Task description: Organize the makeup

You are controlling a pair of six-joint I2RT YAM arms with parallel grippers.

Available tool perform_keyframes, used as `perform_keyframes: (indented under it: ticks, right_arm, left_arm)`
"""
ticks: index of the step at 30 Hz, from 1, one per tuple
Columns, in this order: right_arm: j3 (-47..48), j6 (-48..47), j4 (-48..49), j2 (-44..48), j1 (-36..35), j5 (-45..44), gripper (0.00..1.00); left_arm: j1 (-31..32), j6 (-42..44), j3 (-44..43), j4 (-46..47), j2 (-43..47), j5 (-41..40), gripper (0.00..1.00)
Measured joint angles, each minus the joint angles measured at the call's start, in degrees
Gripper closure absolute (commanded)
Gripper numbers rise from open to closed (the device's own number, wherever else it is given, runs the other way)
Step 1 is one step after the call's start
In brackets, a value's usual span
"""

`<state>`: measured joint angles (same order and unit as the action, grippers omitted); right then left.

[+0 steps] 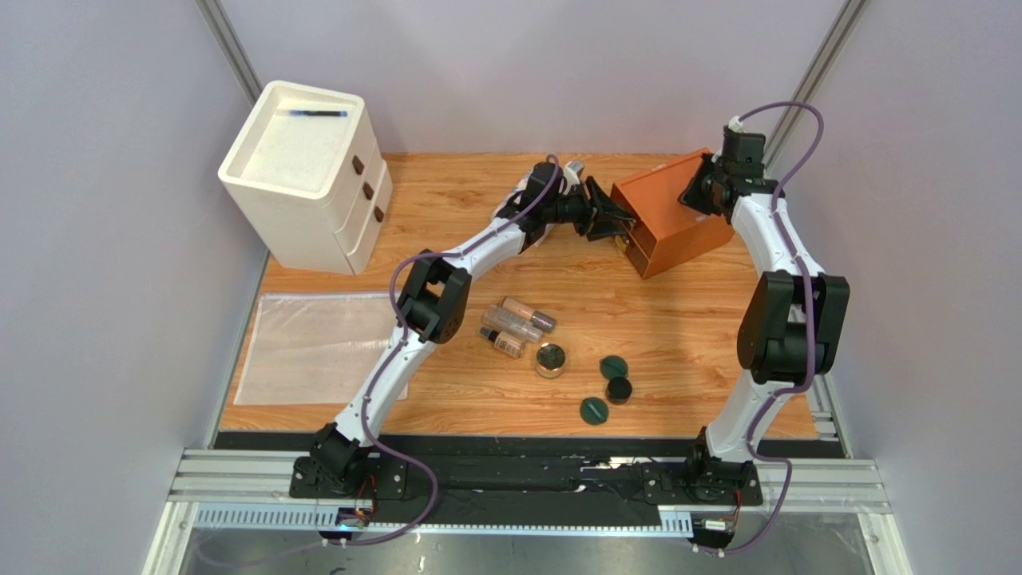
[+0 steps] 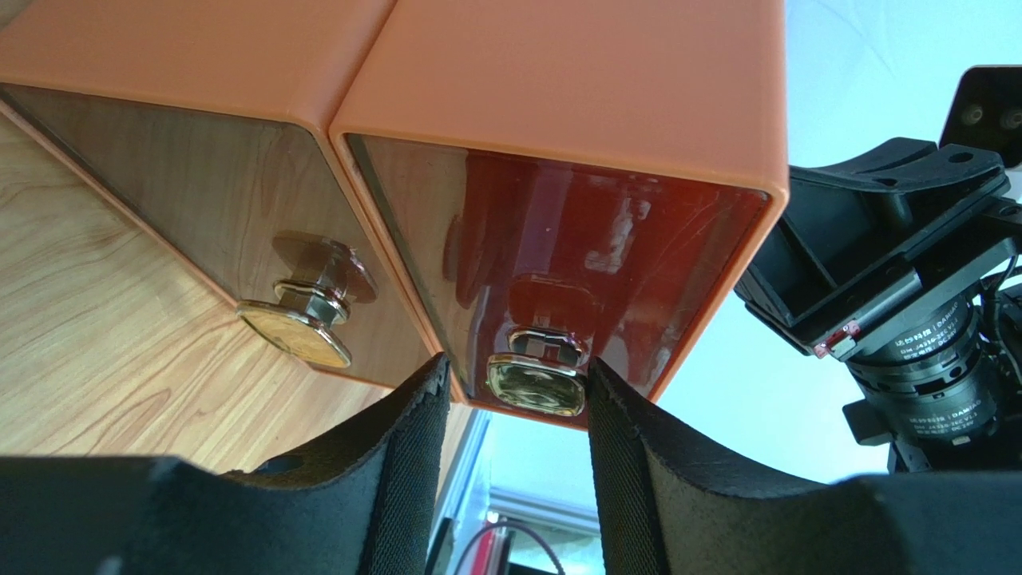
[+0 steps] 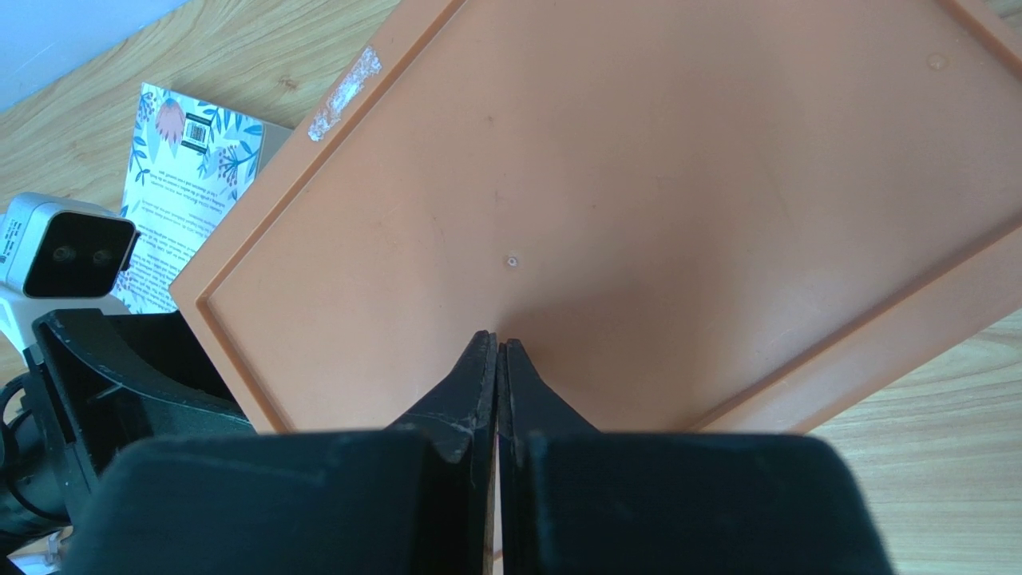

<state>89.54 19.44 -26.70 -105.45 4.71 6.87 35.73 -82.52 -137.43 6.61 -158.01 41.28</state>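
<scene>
The makeup lies in the middle of the table: three pinkish tubes (image 1: pixel 518 321), a gold-rimmed compact (image 1: pixel 551 358), two dark-green discs (image 1: pixel 614 365) (image 1: pixel 594 410) and a small black jar (image 1: pixel 619 389). An orange drawer box (image 1: pixel 672 222) stands at the back right. My left gripper (image 1: pixel 614 216) is open at its front, the fingers (image 2: pixel 402 455) on either side of a gold drawer knob (image 2: pixel 536 381); the right finger touches it and the left stands apart. My right gripper (image 3: pixel 497 345) is shut and empty, its tips resting on the box's top (image 3: pixel 672 180).
A second drawer with a round gold knob (image 2: pixel 296 330) is beside the straddled one. A white drawer unit (image 1: pixel 306 174) with a black pen (image 1: pixel 318 114) on top stands back left. A clear plastic bag (image 1: pixel 314 347) lies at left. A floral booklet (image 3: pixel 186 180) lies by the orange box.
</scene>
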Motion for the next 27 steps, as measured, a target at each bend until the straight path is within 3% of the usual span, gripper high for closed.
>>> perform_keyframes:
  ticks: [9,18,21,27]
  right_arm:
    - [0.0,0.0,0.0,-0.1,0.1,0.3,1.00]
    - [0.0,0.0,0.5,-0.3,0.0,1.9,1.00]
    - [0.0,0.0,0.5,-0.3,0.0,1.9,1.00]
    - [0.0,0.0,0.5,-0.3,0.0,2.0,1.00]
  left_arm:
    - [0.1,-2.6,0.0,2.5,-0.6,0.3,0.60]
    - [0.2,-4.9,0.1,5.2,-1.1,0.0,0.93]
    - [0.2,-5.5,1.2,7.1,-1.1,0.1,0.99]
    - [0.2,-5.5,5.0,10.8,0.2,-0.4,1.00]
